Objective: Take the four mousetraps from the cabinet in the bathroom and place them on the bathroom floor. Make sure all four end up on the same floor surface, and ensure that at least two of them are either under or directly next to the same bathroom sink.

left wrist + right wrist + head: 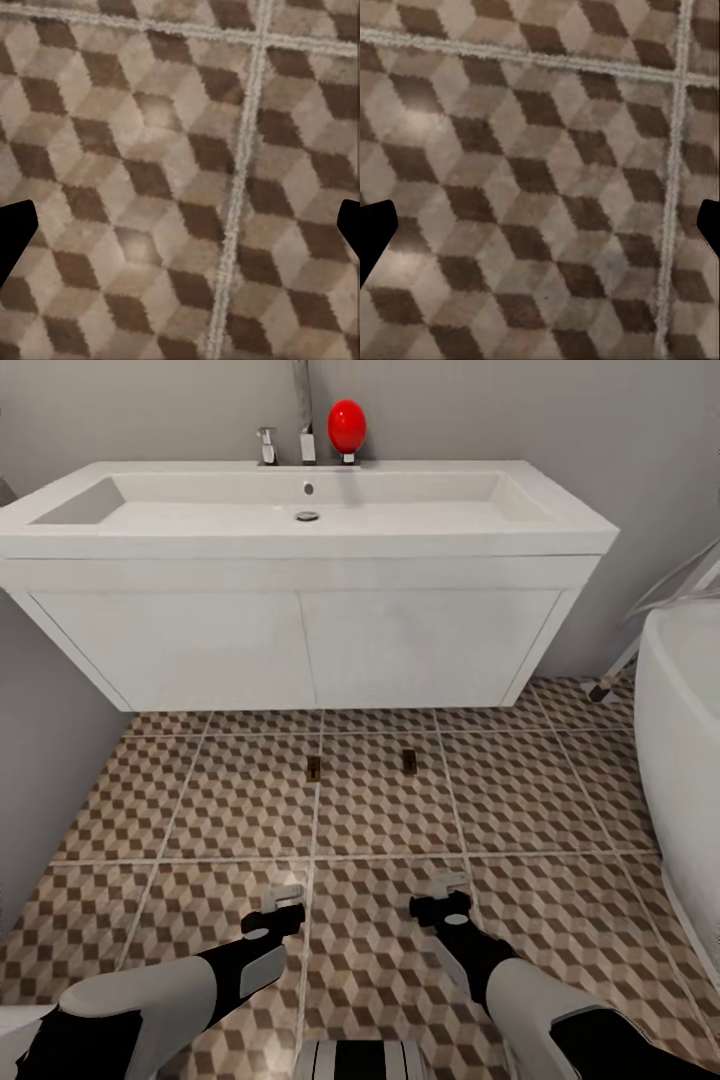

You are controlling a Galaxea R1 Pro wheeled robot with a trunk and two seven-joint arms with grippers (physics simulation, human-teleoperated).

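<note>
The cube-patterned bathroom floor (pixel 560 800) spreads beneath the white sink (pixel 300 530). Two mousetraps (pixel 313 768) (pixel 409 761) lie flat on the tiles just before the vanity, apart. The left gripper (pixel 283 908) and right gripper (pixel 446 895) hover spread wide, empty.

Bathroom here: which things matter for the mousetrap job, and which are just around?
Job:
mousetraps, both on the floor in front of the sink
left gripper, right gripper, both open, holding nothing

Just around:
red ball
faucet
bathtub
</note>
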